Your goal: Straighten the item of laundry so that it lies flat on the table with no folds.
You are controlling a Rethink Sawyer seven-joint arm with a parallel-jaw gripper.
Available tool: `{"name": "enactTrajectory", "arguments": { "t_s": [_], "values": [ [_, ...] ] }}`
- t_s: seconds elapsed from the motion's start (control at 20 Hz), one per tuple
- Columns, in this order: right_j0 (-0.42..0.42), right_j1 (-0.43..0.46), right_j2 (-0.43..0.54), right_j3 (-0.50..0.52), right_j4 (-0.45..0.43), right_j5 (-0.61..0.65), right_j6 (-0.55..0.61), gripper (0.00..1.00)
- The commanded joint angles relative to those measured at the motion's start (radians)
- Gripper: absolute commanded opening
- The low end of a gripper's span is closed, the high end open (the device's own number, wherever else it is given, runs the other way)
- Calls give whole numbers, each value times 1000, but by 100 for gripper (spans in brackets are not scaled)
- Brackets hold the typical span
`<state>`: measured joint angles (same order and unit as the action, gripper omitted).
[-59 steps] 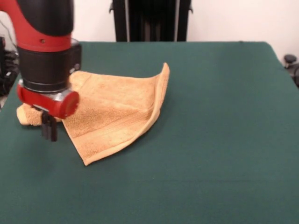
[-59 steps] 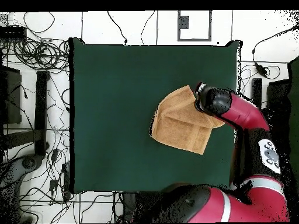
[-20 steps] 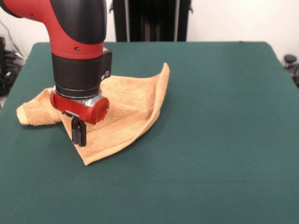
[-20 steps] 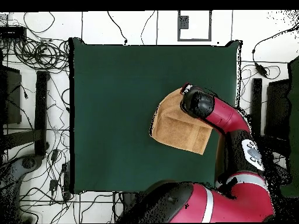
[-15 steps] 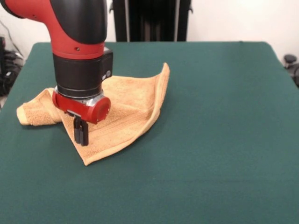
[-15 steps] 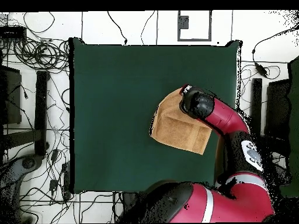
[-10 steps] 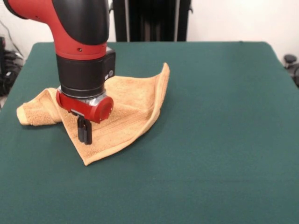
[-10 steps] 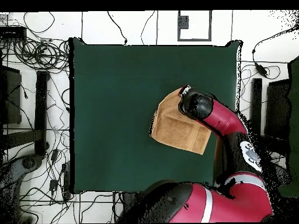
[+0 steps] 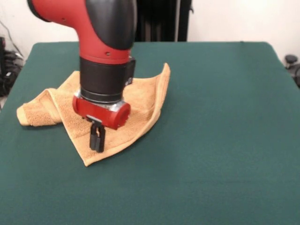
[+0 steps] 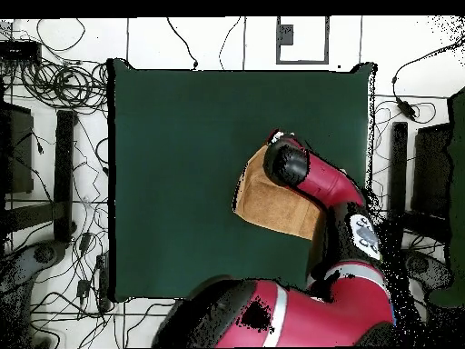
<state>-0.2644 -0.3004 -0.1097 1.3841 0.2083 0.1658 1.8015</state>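
The golden-tan towel (image 9: 140,101) lies folded on the green table (image 9: 215,140), left of centre. Its left end is bunched into a roll (image 9: 30,115), its right edge stands up in a ridge (image 9: 164,77), and one corner points at the near side (image 9: 87,162). My gripper (image 9: 97,143) hangs at a slight tilt over the towel's near part, with its tips at the cloth. The jaws are shut together, and the towel is not lifted. In the overhead view the towel (image 10: 272,207) shows right of centre, and the arm's wrist (image 10: 285,164) hides the gripper.
A black stand (image 9: 154,21) rises behind the table's far edge. Cables (image 10: 54,86) lie on the floor around the table. The arm's red body (image 10: 300,318) spans the table's edge at the robot's side in the overhead view.
The arm and gripper have moved right in the front view, across the towel toward its middle. The towel has kept its shape and place.
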Motion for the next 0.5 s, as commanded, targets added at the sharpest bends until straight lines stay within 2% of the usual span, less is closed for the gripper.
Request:
{"name": "enactTrajectory", "arguments": {
  "t_s": [0.05, 0.3, 0.45, 0.5],
  "values": [
    [94, 103, -22, 94, 87, -98, 315, 0],
    [78, 95, -7, 113, 98, -105, 282, 0],
    [25, 72, 62, 155, 105, -70, 271, 0],
    [-29, 59, 127, 187, 105, -39, 253, 0]
  ]
}}
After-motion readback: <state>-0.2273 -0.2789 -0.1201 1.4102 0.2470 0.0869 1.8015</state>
